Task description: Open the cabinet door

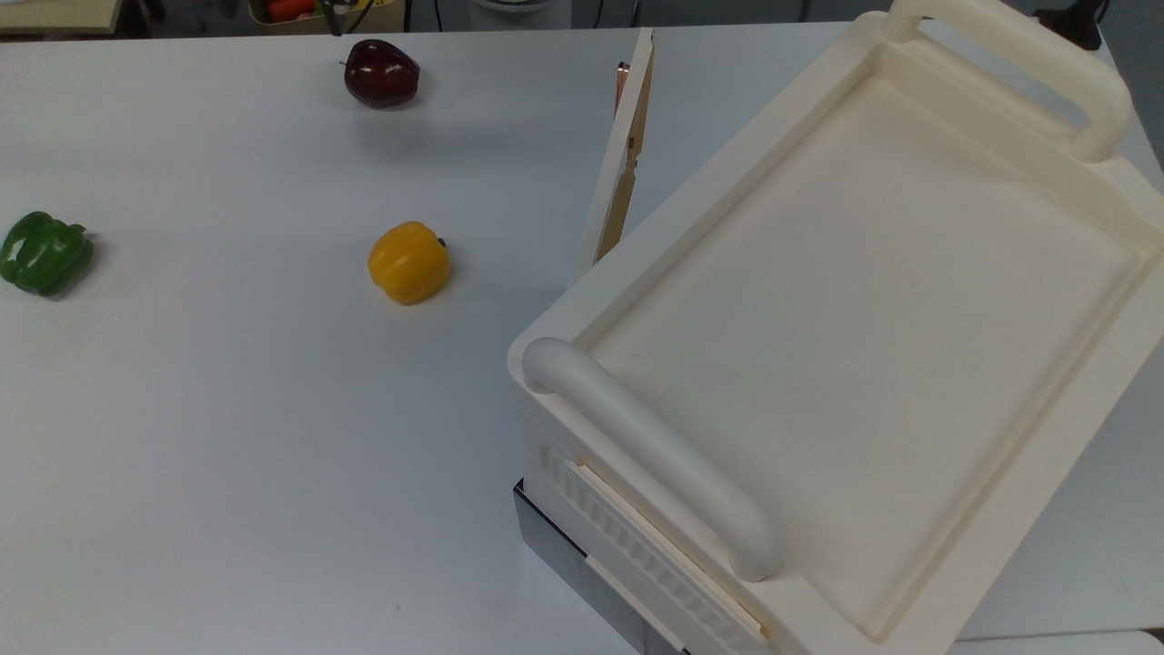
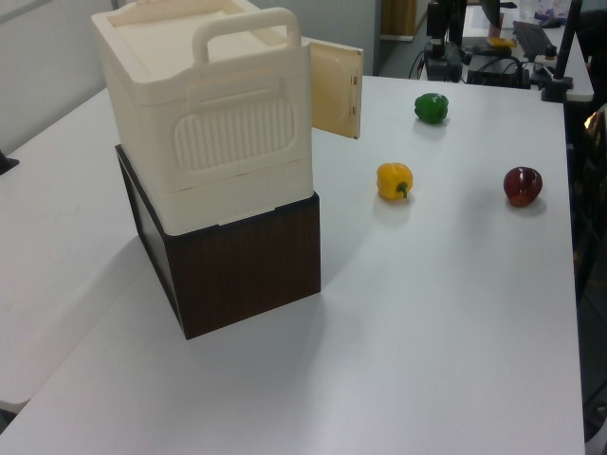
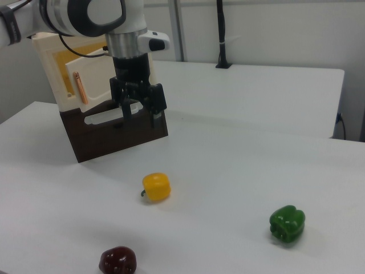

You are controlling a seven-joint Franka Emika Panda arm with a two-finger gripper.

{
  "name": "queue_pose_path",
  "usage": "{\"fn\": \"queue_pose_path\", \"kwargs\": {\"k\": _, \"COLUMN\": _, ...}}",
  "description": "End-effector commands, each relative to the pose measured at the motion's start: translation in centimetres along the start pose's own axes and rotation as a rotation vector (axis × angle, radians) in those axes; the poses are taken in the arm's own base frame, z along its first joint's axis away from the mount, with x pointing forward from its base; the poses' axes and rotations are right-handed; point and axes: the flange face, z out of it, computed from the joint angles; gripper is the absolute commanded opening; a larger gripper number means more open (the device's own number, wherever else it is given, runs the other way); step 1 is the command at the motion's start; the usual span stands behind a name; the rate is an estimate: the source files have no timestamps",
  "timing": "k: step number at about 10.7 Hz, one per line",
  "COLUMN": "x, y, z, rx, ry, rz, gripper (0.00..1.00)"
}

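The cream cabinet (image 1: 855, 300) sits on a dark brown base (image 2: 242, 261). Its door (image 1: 621, 159) stands swung out from the cabinet's side, tan inner face showing, with a small copper piece (image 1: 621, 75) at its free edge. In the left view the door (image 2: 335, 90) juts toward the peppers. In the right view the door (image 3: 94, 85) carries a copper handle (image 3: 80, 88), and my gripper (image 3: 140, 116) hangs open just to the right view's right of it, holding nothing and clear of the door.
A yellow pepper (image 1: 408, 262) lies on the white table (image 1: 227, 409) near the door. A green pepper (image 1: 44, 252) is at the top view's far left, and a dark red apple (image 1: 381, 74) near the back edge. Thick cream bar handles (image 1: 650, 455) top the cabinet.
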Motion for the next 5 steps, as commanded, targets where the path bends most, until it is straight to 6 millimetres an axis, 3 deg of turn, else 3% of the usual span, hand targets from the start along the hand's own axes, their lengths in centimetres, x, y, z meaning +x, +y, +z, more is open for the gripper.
{"fn": "queue_pose_path", "kwargs": {"k": 1, "x": -1.5, "y": -1.1, "z": 0.3, "rx": 0.006, "ry": -0.004, "rz": 0.039, "gripper": 1.0}}
{"fn": "queue_pose_path", "kwargs": {"k": 5, "x": -2.4, "y": -1.4, "z": 1.8, "rx": 0.015, "ry": 0.025, "rz": 0.033, "gripper": 1.0}}
